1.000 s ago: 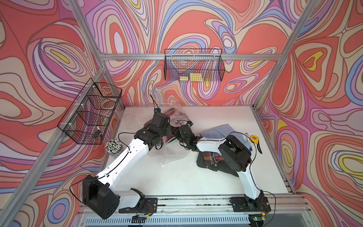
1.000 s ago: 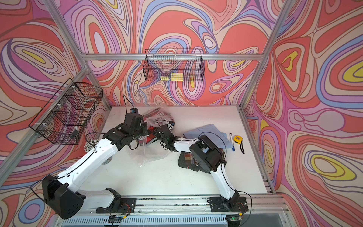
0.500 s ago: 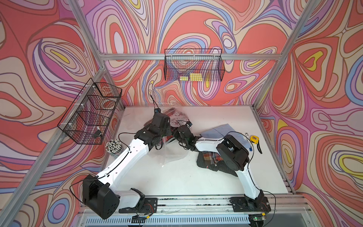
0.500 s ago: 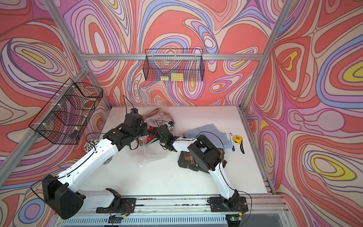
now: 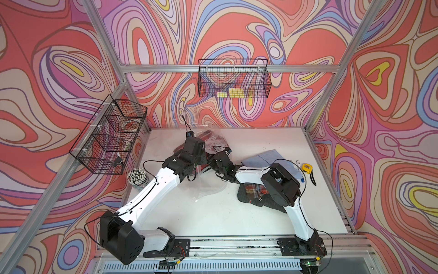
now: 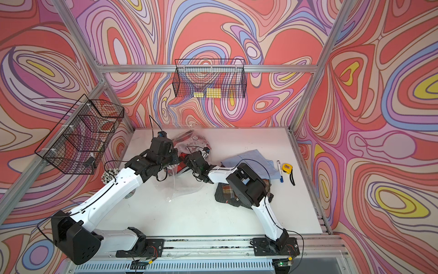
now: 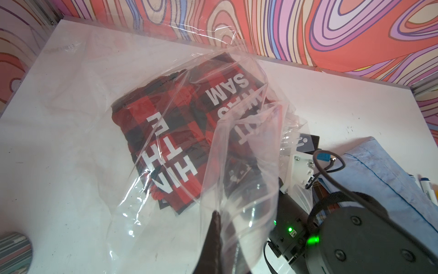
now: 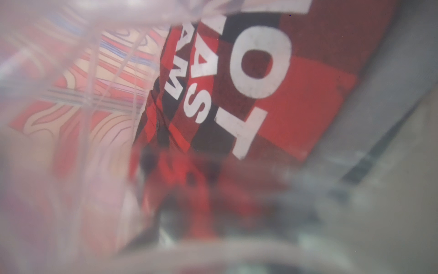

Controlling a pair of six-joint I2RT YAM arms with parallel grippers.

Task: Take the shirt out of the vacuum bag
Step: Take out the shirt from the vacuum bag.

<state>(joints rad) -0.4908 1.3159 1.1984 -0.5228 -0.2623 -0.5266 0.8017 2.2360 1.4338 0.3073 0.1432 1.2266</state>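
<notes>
Our left gripper [image 7: 214,224] pinches the vacuum bag [image 7: 246,132], which lies back-to-front, mouth toward our base; right gripper [image 5: 211,158]: we cannot tell.

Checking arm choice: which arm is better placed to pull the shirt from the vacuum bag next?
Right. The right jaws reach into the mouth of the vacuum bag, close to the red-and-black checked shirt. The left jaws are shut on the bag's edge, holding it open.

Left arm [image 5: 151,189] and right arm [image 5: 251,174], low in both top views: white shells, chunky black joints, thin black cables [image 7: 331,182]. Left gripper [image 7: 215,214] looks dark brown; green lights [image 7: 312,240] glow lower right.
</notes>
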